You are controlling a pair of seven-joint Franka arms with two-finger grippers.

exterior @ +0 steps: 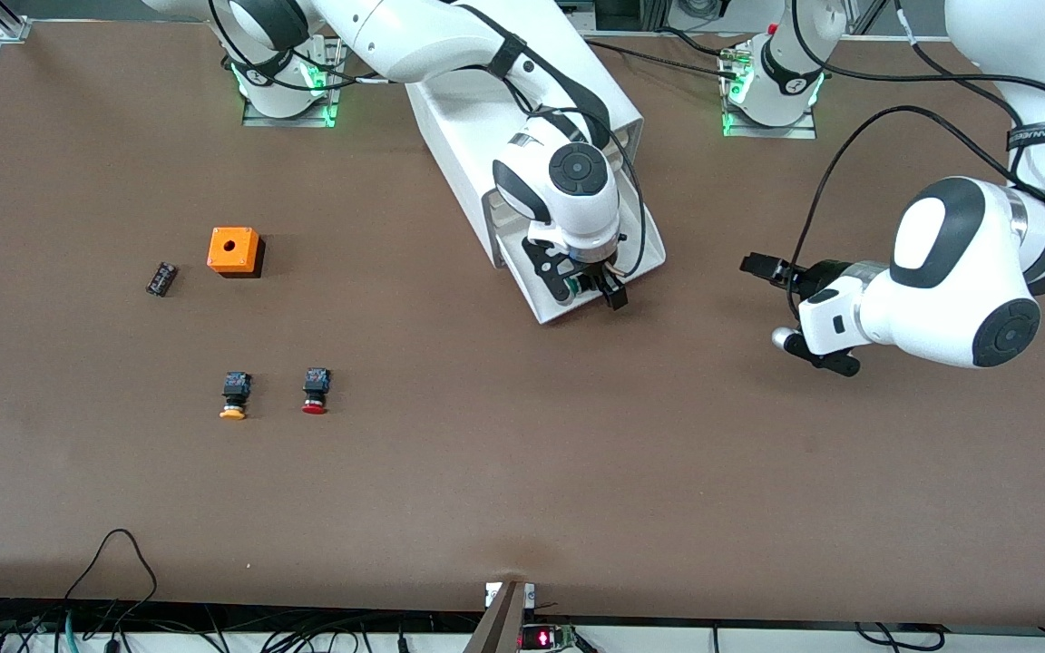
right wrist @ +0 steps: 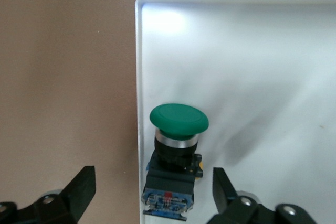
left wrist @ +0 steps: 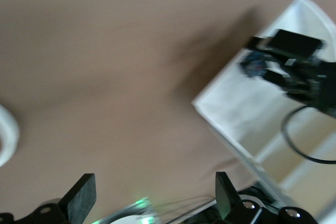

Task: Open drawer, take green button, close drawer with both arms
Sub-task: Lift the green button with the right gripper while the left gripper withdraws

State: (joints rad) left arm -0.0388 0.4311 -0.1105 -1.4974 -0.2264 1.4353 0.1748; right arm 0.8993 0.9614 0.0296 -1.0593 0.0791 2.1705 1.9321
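The drawer [exterior: 533, 292] stands pulled out of the white cabinet [exterior: 477, 136], toward the front camera. In it lies the button [exterior: 573, 287], green cap [right wrist: 178, 118] on a black-and-blue body, close against the front wall [right wrist: 137, 77]. My right gripper [exterior: 579, 281] hangs open just over it; in the right wrist view [right wrist: 151, 192] one finger is inside the drawer and the other outside the wall, with the button's body between them. My left gripper [exterior: 781, 313] is open over bare table beside the drawer, toward the left arm's end [left wrist: 152, 198], holding nothing.
Toward the right arm's end of the table lie an orange box with a round hole [exterior: 234, 249], a small black part [exterior: 161, 278], an orange-yellow-capped button [exterior: 234, 396] and a red-capped button [exterior: 315, 391]. Cables run along the table's front edge.
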